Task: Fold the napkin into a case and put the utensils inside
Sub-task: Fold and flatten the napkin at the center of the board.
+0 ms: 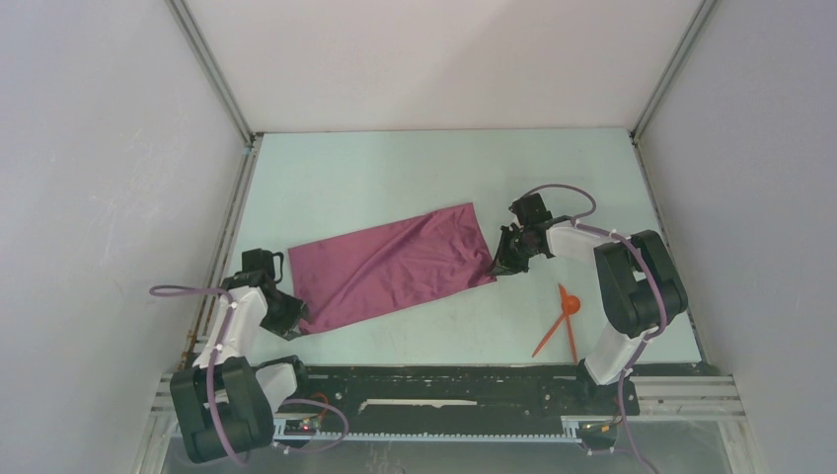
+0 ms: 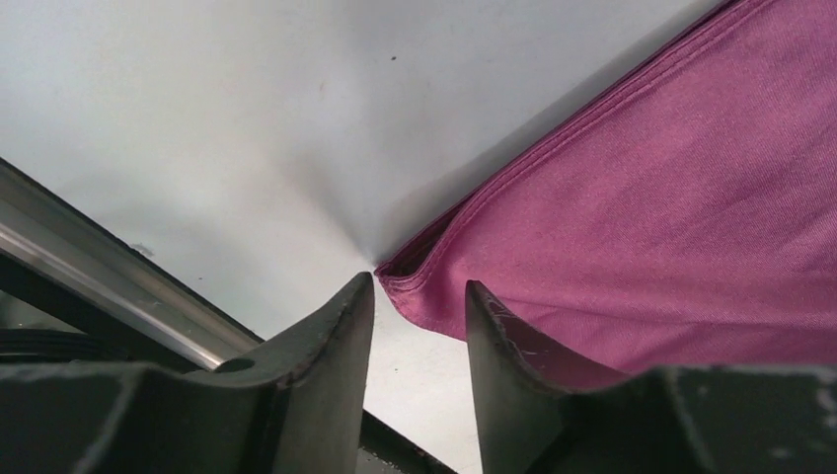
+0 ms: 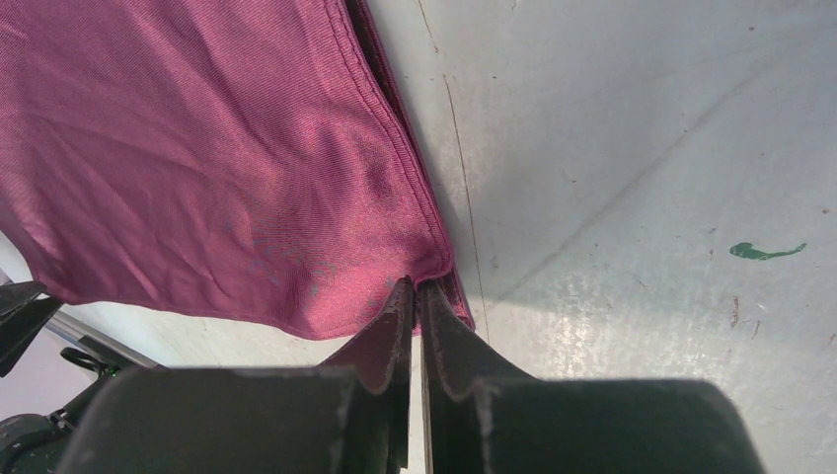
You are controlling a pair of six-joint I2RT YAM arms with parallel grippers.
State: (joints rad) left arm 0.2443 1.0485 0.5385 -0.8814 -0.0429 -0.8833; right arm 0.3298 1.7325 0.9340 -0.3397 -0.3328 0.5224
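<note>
Jaws of our left gripper [image 2: 419, 296] stand apart, and the near-left corner of the napkin [image 2: 691, 217] sits at the mouth of that gap, not clamped. Our right gripper [image 3: 417, 296] has its jaws pinched together on the napkin's near-right corner. We see the cloth flat on the table [image 1: 395, 168], with the utensils [image 1: 563, 321] well apart to its right.

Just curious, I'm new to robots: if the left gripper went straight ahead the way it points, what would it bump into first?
The napkin: its corner lies right ahead of the left gripper, whose jaws stand open. It seems almost touching already.
</note>
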